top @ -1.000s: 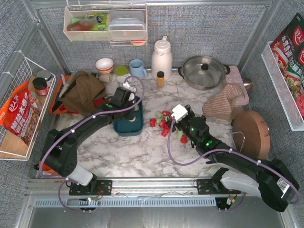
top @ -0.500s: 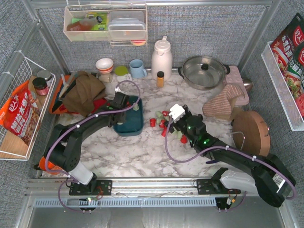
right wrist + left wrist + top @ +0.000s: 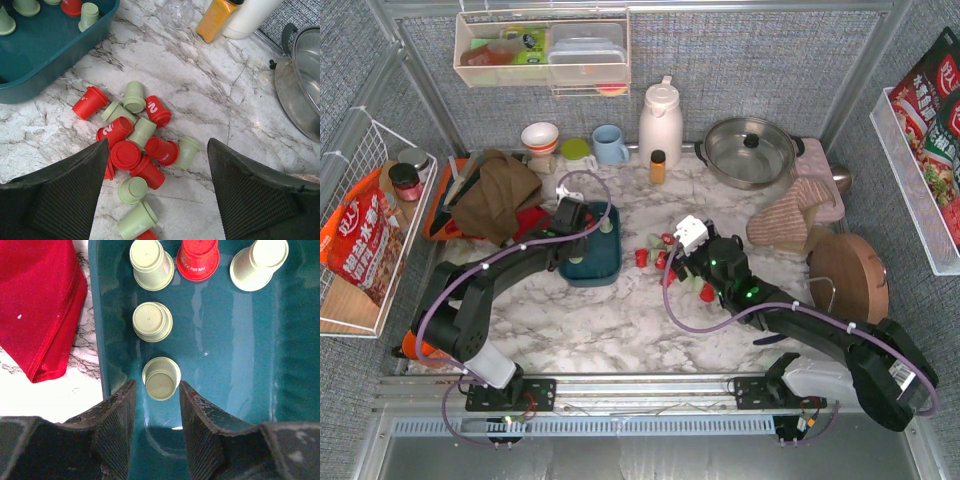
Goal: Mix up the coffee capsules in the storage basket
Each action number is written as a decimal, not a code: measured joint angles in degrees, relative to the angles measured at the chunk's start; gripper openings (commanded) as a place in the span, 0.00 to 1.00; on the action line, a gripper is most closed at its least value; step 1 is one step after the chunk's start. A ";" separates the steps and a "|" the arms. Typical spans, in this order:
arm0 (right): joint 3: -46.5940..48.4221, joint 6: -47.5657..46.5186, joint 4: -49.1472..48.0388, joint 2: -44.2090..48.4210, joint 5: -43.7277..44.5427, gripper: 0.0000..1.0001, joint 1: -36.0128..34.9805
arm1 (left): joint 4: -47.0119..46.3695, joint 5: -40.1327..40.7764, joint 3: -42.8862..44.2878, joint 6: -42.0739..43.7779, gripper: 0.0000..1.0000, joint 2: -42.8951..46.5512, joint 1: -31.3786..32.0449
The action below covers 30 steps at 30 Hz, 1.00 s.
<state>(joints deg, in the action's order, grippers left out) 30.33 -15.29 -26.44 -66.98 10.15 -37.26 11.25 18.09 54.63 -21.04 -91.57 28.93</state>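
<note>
My left gripper (image 3: 156, 390) hangs inside the shallow dark teal plastic storage basket (image 3: 235, 355), jaws parted. One pale mint tapered capsule (image 3: 161, 380) stands just between the fingertips, at twelve o'clock from the wrist; I cannot tell whether the pads touch it. Three more mint capsules (image 3: 152, 321) and a red capsule (image 3: 198, 260) stand beyond it toward twelve. My right gripper (image 3: 157, 147) is spread wide above the loose heap of red and mint coffee capsules (image 3: 125, 155) on the marble table (image 3: 200, 90). The basket lies at ten o'clock from it.
</note>
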 measured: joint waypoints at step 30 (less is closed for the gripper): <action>1.95 34.77 28.04 -0.04 10.56 0.60 3.17 | -0.07 -6.54 -1.05 1.11 0.99 23.67 0.11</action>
<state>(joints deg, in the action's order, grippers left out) 32.27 19.49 1.61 -67.02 20.71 -34.09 11.18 11.55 53.58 -19.92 -67.90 29.04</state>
